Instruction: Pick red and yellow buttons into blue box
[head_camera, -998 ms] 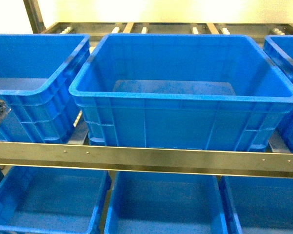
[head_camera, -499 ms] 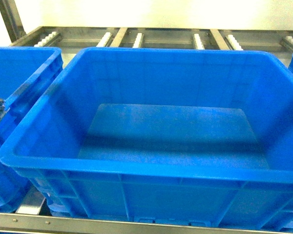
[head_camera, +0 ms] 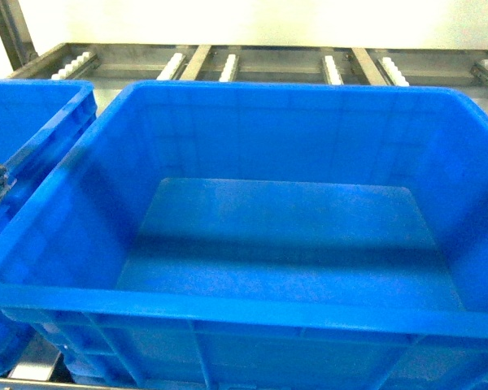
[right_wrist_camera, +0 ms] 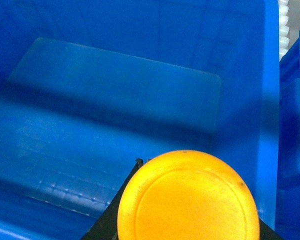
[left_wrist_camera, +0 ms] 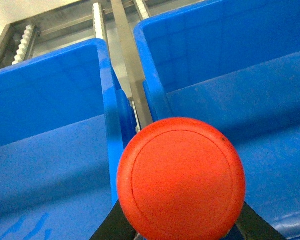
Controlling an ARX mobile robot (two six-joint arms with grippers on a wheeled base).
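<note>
Closer now than half a second back: the box (head_camera: 252,106) fills more of the head view and the steel rail under it has dropped out of the bottom edge.

Your left claw (left_wrist_camera: 177,227) is clamped on the red button (left_wrist_camera: 181,179), dark fingers poking out under the cap. It hangs roughly over the gap between the box's left wall and the next crate (left_wrist_camera: 50,115), so not clearly inside yet. Your right claw (right_wrist_camera: 187,230) grips the yellow button (right_wrist_camera: 188,196) the same way, and that one's already over the box floor near the right wall. In the head view you only get slivers of both claws at the frame edges.

Handling-wise, I'd guess these are light, hard plastic with a slick domed cap. So grab the blocky body under the cap, like you're doing. A short drop into the empty box shouldn't hurt them, though they could bounce or roll.
</note>
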